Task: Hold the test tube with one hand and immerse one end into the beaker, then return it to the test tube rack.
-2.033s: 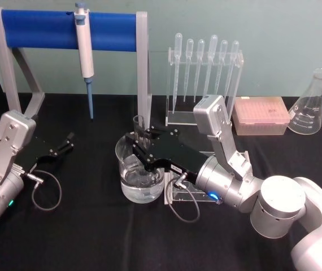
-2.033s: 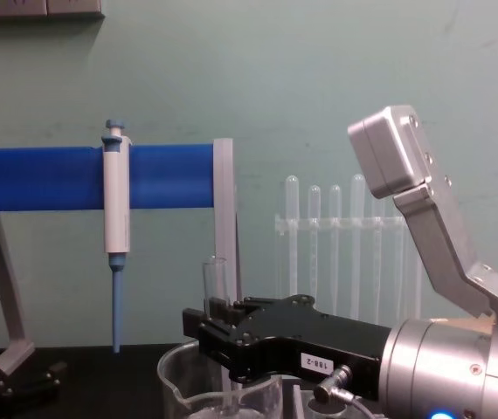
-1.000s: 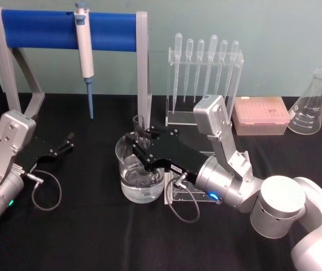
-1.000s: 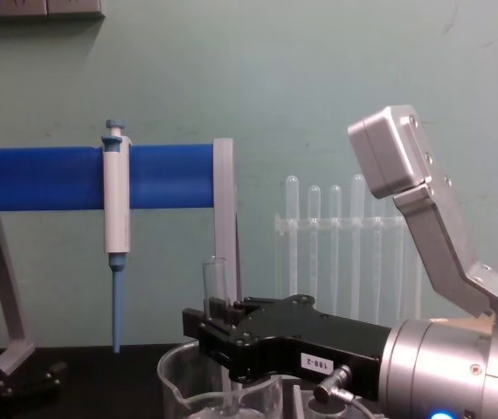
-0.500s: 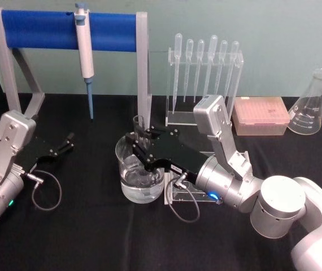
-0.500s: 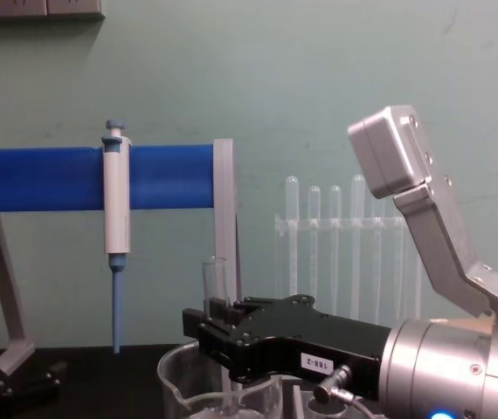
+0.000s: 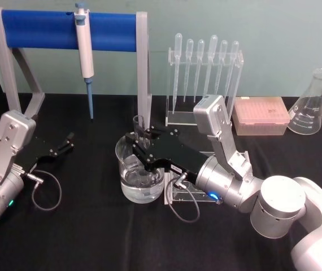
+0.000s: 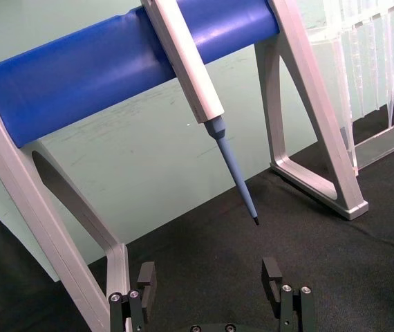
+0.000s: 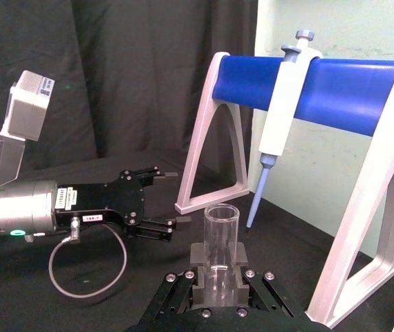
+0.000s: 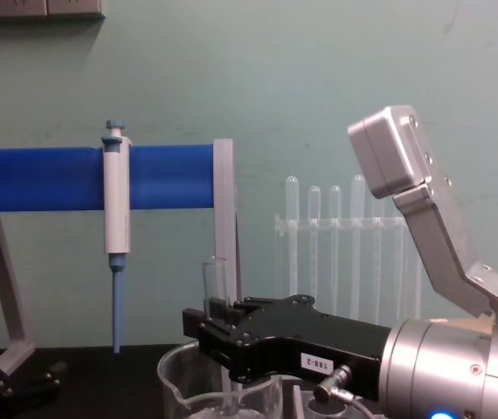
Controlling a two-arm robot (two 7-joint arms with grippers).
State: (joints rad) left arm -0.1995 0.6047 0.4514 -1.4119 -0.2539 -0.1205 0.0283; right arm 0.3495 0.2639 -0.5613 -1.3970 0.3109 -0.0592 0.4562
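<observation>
The right wrist view shows the right gripper (image 9: 219, 275) clamping the upright test tube (image 9: 221, 235). The head view shows the tube standing in the beaker (image 7: 126, 189), and the left gripper (image 7: 68, 142) with jaws apart.

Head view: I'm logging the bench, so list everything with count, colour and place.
beaker: 1, clear, centre front.
test tube: 1, clear, upright, lower end in beaker.
stand: 1, blue bar, grey legs, back left.
pipettor: 1, white-blue, hanging on stand.
plastic pipettes: 6, clear, racked back centre.
tip box: 1, pink, back right.
flask: 1, clear, far right.
left gripper: 1, black, open, parked left.
right gripper: 1, black, shut on test tube.
</observation>
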